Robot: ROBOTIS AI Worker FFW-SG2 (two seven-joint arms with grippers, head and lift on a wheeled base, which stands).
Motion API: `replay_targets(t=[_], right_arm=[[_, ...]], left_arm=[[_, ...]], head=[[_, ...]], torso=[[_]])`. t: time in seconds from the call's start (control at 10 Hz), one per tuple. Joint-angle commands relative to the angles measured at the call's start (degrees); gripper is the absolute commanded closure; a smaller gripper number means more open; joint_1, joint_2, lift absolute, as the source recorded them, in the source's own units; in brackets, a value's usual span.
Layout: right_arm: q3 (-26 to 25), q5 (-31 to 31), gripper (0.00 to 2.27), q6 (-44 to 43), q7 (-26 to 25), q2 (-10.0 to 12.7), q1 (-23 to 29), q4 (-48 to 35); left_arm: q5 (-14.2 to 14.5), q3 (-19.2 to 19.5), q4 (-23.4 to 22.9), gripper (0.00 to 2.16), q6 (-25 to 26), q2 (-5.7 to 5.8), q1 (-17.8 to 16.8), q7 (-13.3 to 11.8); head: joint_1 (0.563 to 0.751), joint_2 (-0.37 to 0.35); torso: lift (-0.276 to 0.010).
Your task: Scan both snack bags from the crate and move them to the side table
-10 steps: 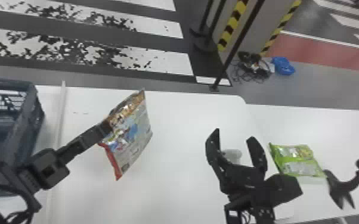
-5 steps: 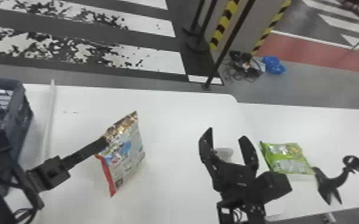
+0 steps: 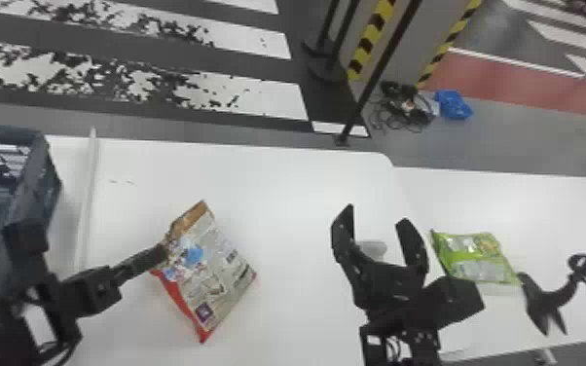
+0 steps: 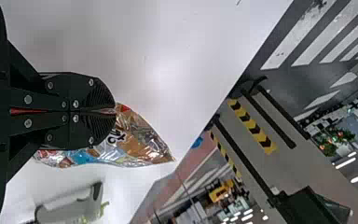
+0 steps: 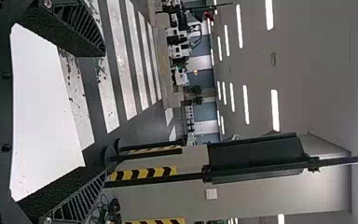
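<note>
My left gripper [image 3: 164,250] is shut on the left edge of a red-and-brown snack bag [image 3: 214,277], which is tilted over the white table. From the left wrist view, the bag [image 4: 140,140] juts out past the closed fingertips of my left gripper [image 4: 112,112]. The green snack bag [image 3: 474,258] lies on the side table [image 3: 511,199], right of my right gripper [image 3: 377,224]. That gripper stands open, and in the right wrist view my right gripper [image 5: 100,112] has nothing between its spread fingers.
The blue-grey crate [image 3: 29,190] is at the far left, beside a raised white strip [image 3: 85,199] on the table. A pale object [image 3: 374,249] sits behind my right gripper. A black curved object [image 3: 550,297] stands at the right by the green bag.
In the head view, the held bag and my left gripper have come down toward the table, and the bag's printed face is turned more toward the camera. My right gripper remains open.
</note>
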Motion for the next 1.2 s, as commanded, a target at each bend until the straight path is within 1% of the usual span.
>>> replay_targets(t=[0.0, 0.1, 0.2, 0.3, 0.4, 0.5, 0.6, 0.7, 0.9, 1.0, 1.1], right_arm=[[0.09, -0.02, 0.04, 0.15, 0.08, 0.0, 0.12, -0.05], [0.09, -0.02, 0.04, 0.15, 0.08, 0.0, 0.38, -0.05], [0.17, -0.02, 0.04, 0.15, 0.08, 0.0, 0.64, -0.05], [0.26, -0.02, 0.04, 0.15, 0.08, 0.0, 0.82, -0.05], [0.26, -0.02, 0.04, 0.15, 0.08, -0.18, 0.91, -0.05], [0.35, -0.02, 0.04, 0.15, 0.08, -0.35, 1.08, -0.14], [0.44, -0.02, 0.04, 0.15, 0.08, -0.79, 1.0, -0.05], [0.44, -0.11, 0.04, 0.33, 0.08, -0.88, 0.91, -0.14], [0.35, -0.46, 0.04, 0.33, 0.17, -1.23, 0.73, -0.05], [0.44, -0.55, 0.04, 0.51, 0.08, -1.41, 0.64, -0.05], [0.44, -0.55, 0.04, 0.68, 0.17, -1.58, 0.56, -0.14]], left_arm=[[-8.53, -4.36, -1.2, 0.99, -3.88, 0.18, -0.18, 4.51], [-12.3, -6.73, -1.46, 0.03, -6.34, 0.45, -0.53, 7.06], [-13.62, -8.23, -1.99, 0.01, -9.5, 0.53, -0.62, 8.9], [-17.84, -11.21, -3.13, 0.02, -11.44, 0.8, -0.89, 12.42], [-18.63, -12.27, -3.75, 0.03, -11.96, 1.06, -1.06, 14.0], [-19.69, -13.15, -5.51, 0.04, -11.96, 1.24, -0.97, 16.64], [-20.3, -13.94, -7.7, 0.04, -13.19, 1.68, -0.27, 18.48], [-20.74, -14.03, -11.13, 0.04, -14.07, 2.2, 1.22, 19.28], [-21.62, -12.71, -18.87, 0.04, -15.13, 3.96, 5.0, 19.89], [-21.71, -11.13, -21.77, 0.04, -15.83, 5.02, 6.76, 19.98], [-22.06, -9.46, -24.67, 0.04, -17.24, 6.42, 8.61, 20.33]], head=[[0.695, -0.316], [0.695, -0.305], [0.695, -0.301], [0.695, -0.301], [0.695, -0.3], [0.695, -0.302], [0.695, -0.301], [0.695, -0.298], [0.695, -0.3], [0.695, -0.293], [0.695, -0.277]], torso=[[-0.029], [-0.029], [-0.029], [-0.029], [-0.029], [-0.029], [-0.029], [-0.029], [-0.029], [-0.029], [-0.029]])
